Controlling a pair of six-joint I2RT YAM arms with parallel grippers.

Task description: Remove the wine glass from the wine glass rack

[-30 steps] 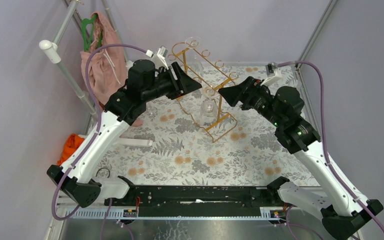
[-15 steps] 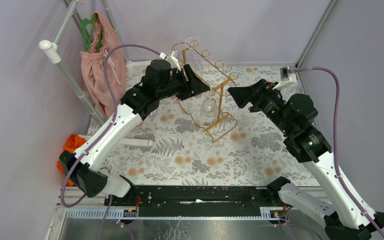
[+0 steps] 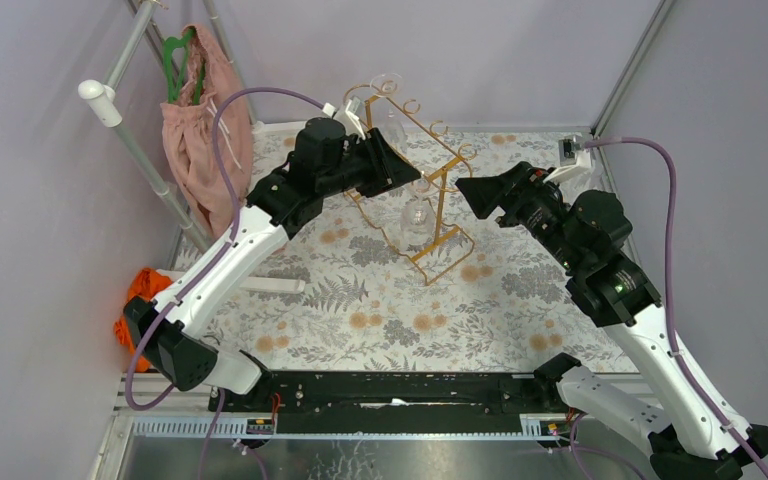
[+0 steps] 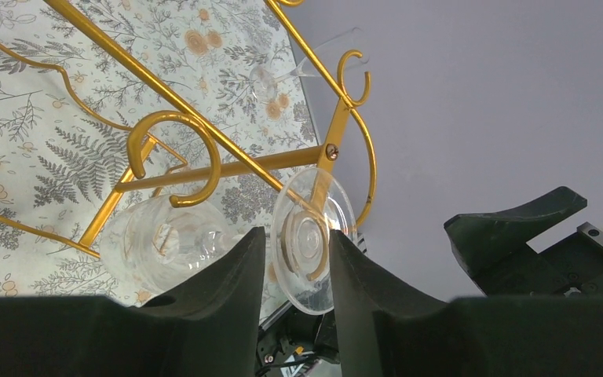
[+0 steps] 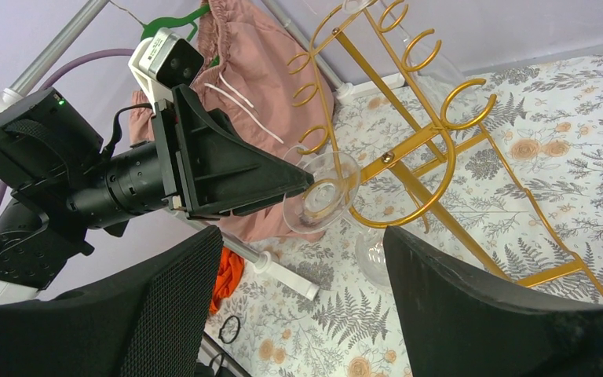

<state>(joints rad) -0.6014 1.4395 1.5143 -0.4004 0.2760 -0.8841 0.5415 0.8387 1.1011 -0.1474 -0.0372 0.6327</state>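
A clear wine glass (image 3: 416, 215) hangs upside down on the gold wire rack (image 3: 443, 257), at its near end. In the left wrist view its round foot (image 4: 308, 236) stands between my left fingers, with the bowl (image 4: 165, 236) to the left of them. My left gripper (image 4: 298, 243) is narrowed onto the foot, right by the rack's curled loop (image 4: 174, 126). In the top view the left gripper (image 3: 407, 178) meets the rack from the left. My right gripper (image 3: 465, 190) is wide open and empty just right of the rack. The right wrist view (image 5: 302, 239) faces the glass foot (image 5: 322, 192).
A second glass (image 3: 386, 82) hangs at the rack's far end. A pink-draped clothes stand (image 3: 200, 125) is at the back left, orange cloth (image 3: 140, 290) at the left edge, and a white tube (image 3: 272, 286) lies on the floral tablecloth. A black ring (image 5: 232, 328) lies nearby.
My left arm swung right and its gripper reached the hanging glass's foot. My right arm drew back slightly to the right. Little has moved in the last half second.
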